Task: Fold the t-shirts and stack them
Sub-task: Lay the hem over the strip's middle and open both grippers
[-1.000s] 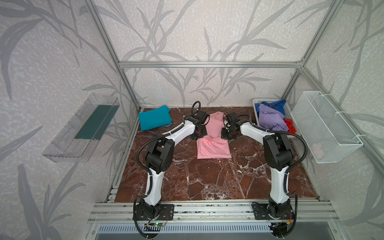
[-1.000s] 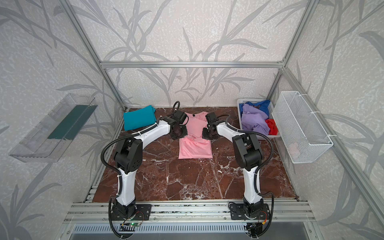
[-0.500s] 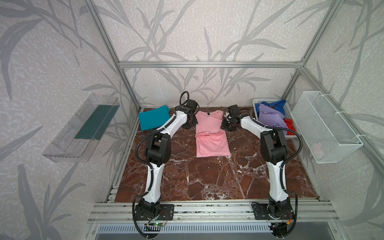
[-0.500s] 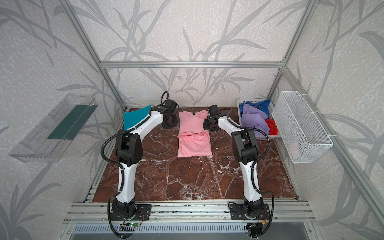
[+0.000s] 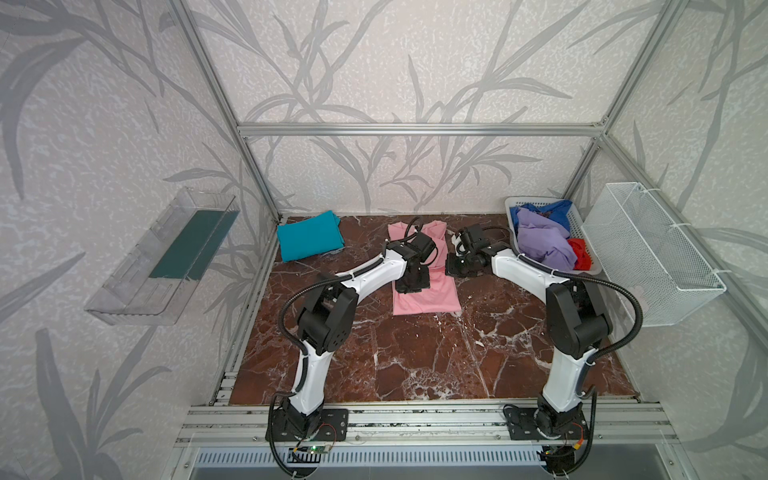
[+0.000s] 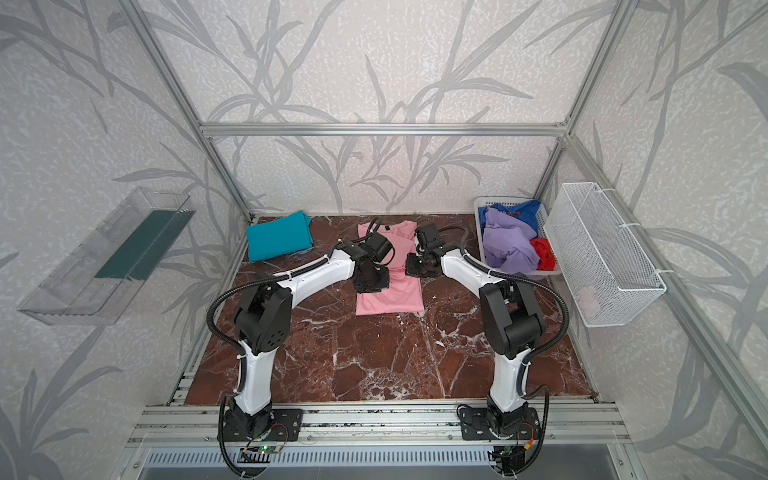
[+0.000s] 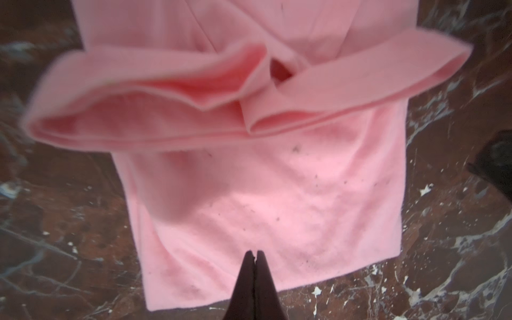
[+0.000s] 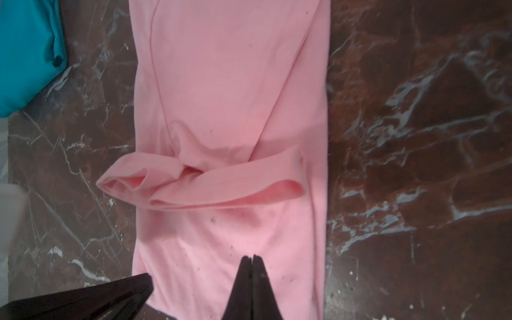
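One table (image 5: 415,353) is carrying everything. At its far right a basket (image 5: 510,204) is holding the lavender shirt (image 5: 540,243) with blue and red ones, all unfolded. The pink shirt (image 5: 432,293) is lying at the far middle, narrowed lengthwise. The teal shirt (image 5: 309,241) is sitting folded at the far left. The left gripper (image 7: 255,253) and right gripper (image 8: 252,258) are hovering over the pink shirt, each with jaws pressed together and no cloth showing between the tips. A loose ridge (image 8: 199,188) is bunching across the shirt, so the crosswise fold looks half done. Doing it well means pinching both ends of that ridge evenly, carrying them level toward the far collar, and laying the edges flush so the bundle is matching the teal one for stacking.
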{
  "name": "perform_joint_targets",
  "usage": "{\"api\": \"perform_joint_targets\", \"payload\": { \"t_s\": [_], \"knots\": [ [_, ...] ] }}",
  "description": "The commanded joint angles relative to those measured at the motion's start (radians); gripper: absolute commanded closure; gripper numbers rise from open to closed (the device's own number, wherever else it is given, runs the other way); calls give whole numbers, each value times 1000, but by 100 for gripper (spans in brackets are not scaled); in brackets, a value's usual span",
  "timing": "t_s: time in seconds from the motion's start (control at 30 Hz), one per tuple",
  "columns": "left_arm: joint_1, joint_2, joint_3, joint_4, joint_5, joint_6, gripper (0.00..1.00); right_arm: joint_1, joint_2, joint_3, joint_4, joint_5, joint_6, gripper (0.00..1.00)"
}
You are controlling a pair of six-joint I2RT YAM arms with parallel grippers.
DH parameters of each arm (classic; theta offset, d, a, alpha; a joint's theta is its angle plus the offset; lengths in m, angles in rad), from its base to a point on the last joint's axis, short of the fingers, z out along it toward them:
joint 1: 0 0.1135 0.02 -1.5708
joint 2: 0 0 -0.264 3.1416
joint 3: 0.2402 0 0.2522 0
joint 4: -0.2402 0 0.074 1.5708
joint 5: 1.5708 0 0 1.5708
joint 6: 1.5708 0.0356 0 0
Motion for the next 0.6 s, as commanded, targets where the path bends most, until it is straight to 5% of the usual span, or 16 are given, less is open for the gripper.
{"api": "perform_joint_targets", "payload": {
  "t_s": [0.0, 0.27, 0.57],
  "knots": [
    [40, 3, 1, 49, 3, -18, 100, 17, 11, -31, 43, -22, -8, 100],
    [84, 198, 253, 31, -18, 51, 100, 23, 183, 92, 54, -57, -11, 100],
    [214, 508, 971, -142, -38, 140, 100, -69, 495, 648, -34, -105, 9, 100]
  ]
}}
